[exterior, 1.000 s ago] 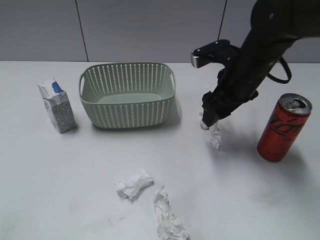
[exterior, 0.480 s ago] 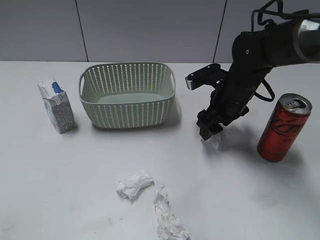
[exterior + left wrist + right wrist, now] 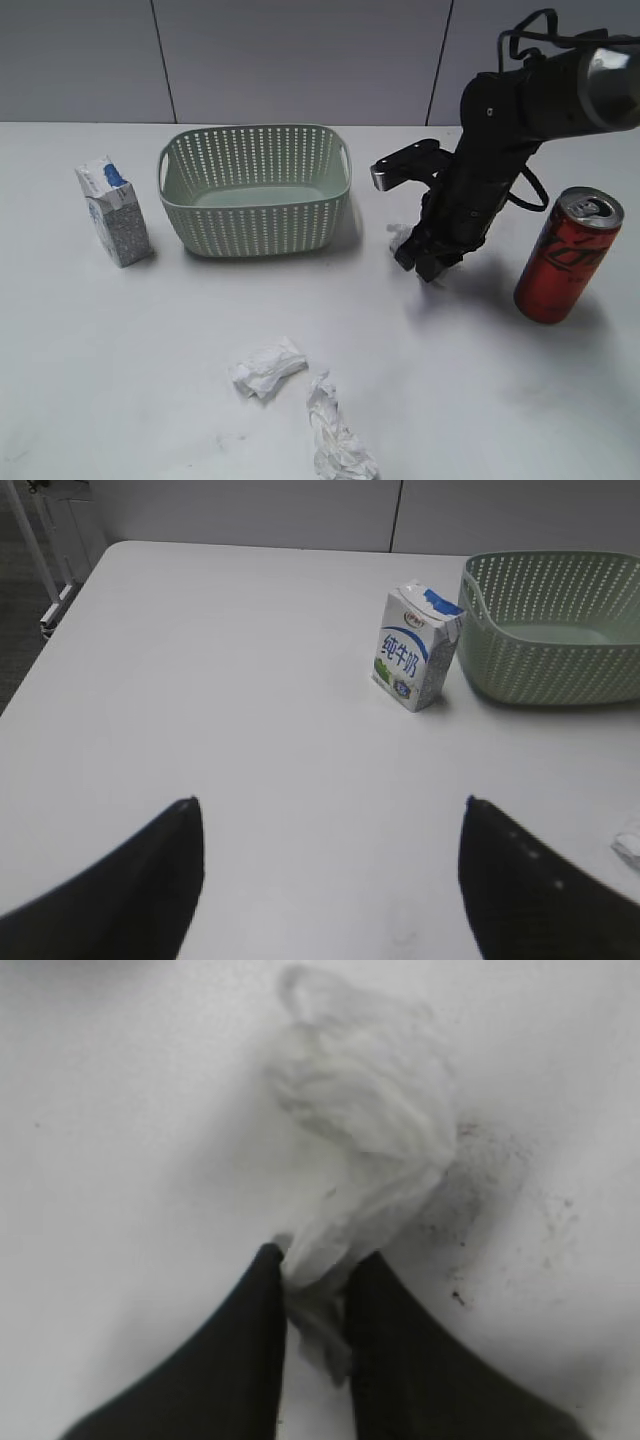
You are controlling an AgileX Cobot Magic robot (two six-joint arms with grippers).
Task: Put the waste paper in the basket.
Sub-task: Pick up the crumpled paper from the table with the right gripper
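Observation:
The pale green basket (image 3: 255, 225) stands at the back left of centre and also shows in the left wrist view (image 3: 560, 660). My right gripper (image 3: 425, 262) is low over the table to the basket's right. It is shut on one waste paper wad (image 3: 360, 1090), whose tail is pinched between the fingers (image 3: 250, 1340). In the exterior view only a bit of that wad (image 3: 399, 237) shows beside the gripper. Two more wads lie at the front: a small one (image 3: 268, 368) and a longer twisted one (image 3: 335, 440). My left gripper (image 3: 329, 802) is open and empty over bare table.
A white-and-blue carton (image 3: 115, 212) stands left of the basket, also in the left wrist view (image 3: 412, 650). A red can (image 3: 566, 255) stands upright right of my right gripper. A grey wall runs behind the table.
My right gripper has come down to the table over the wad; the paper that lay below it is now mostly hidden behind the gripper. The other wads have not moved.

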